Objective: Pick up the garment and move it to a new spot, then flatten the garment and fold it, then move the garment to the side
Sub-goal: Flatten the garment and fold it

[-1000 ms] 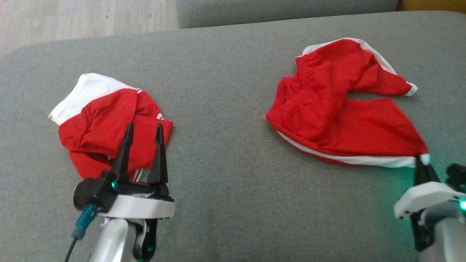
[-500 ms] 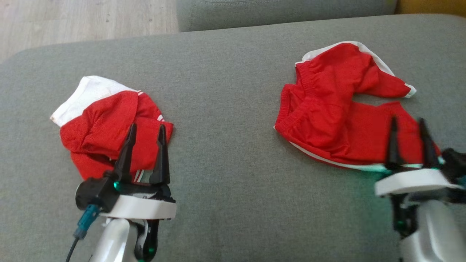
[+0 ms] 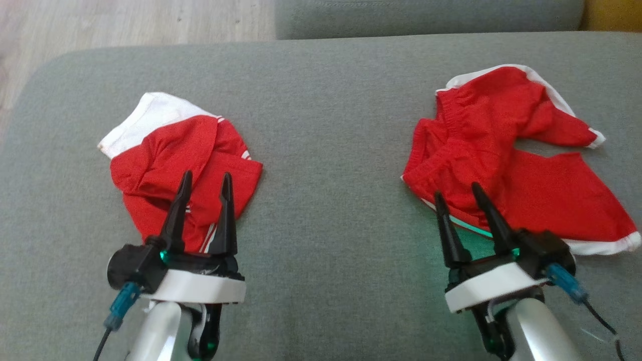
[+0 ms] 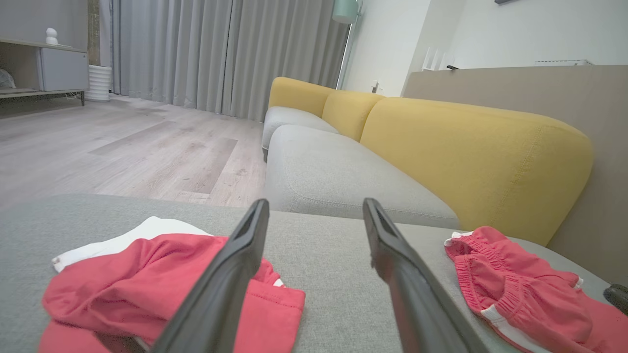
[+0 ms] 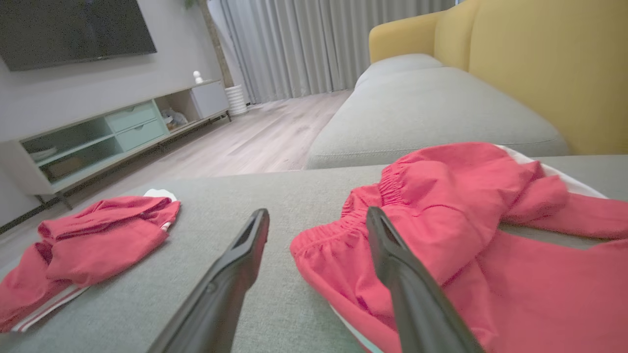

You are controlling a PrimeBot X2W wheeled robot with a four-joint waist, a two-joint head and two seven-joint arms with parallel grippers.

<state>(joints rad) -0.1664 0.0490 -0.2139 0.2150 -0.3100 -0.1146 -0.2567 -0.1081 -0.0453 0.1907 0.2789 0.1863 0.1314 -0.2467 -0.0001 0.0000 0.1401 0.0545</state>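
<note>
Red crumpled cloth shorts with white edges (image 3: 501, 150) lie on the grey sofa seat (image 3: 326, 125), stretching off rightward from the right gripper (image 3: 455, 189), the nearer one, its fingers spread wide, holding nothing.

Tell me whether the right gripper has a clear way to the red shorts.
Probably yes: the right gripper is open, fingertips over the near edge of the red shorts, nothing between them.

Grey seat cushion (image 3: 321, 125), yellow sofa back (image 4: 471, 157), wood floor (image 4: 122, 147), grey curtains (image 5: 304, 44).
</note>
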